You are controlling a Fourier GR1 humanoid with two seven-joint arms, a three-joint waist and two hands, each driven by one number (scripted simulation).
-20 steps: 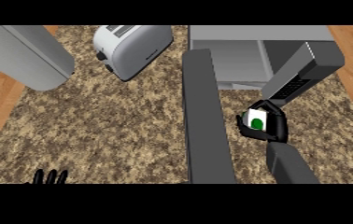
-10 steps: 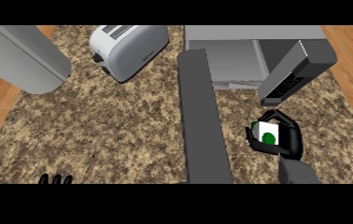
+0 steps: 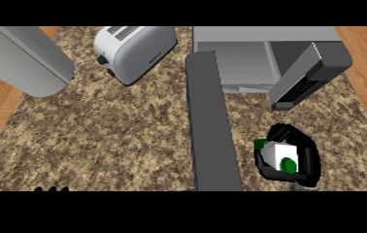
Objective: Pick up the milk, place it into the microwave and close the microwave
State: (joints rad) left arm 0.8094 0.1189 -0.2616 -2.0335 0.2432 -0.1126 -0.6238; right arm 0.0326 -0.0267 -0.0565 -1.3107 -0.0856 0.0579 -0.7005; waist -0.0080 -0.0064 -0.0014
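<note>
Right hand [image 3: 307, 155]: its black fingers are curled round the milk [image 3: 276, 153], and the thumb and fingers close on it from both sides.
Milk: it sits inside the fingers' curl, with only a white face and green marks showing between them.
Milk axis: its long axis appears to slant from the upper left to the lower right of the head view. I cannot tell which end is the top.
Microwave [image 3: 243, 57]: it stands beyond the fingertips, apart from them, with its cavity open.
Microwave door [image 3: 211, 130]: it is swung out and lies just left of the curled fingers.
Left hand [image 3: 50, 189]: only the fingertips show at the lower edge. They point up, spread apart, and touch nothing.
Toaster [image 3: 132, 52]: it is well away from both hands, on the counter [image 3: 129, 130].
</note>
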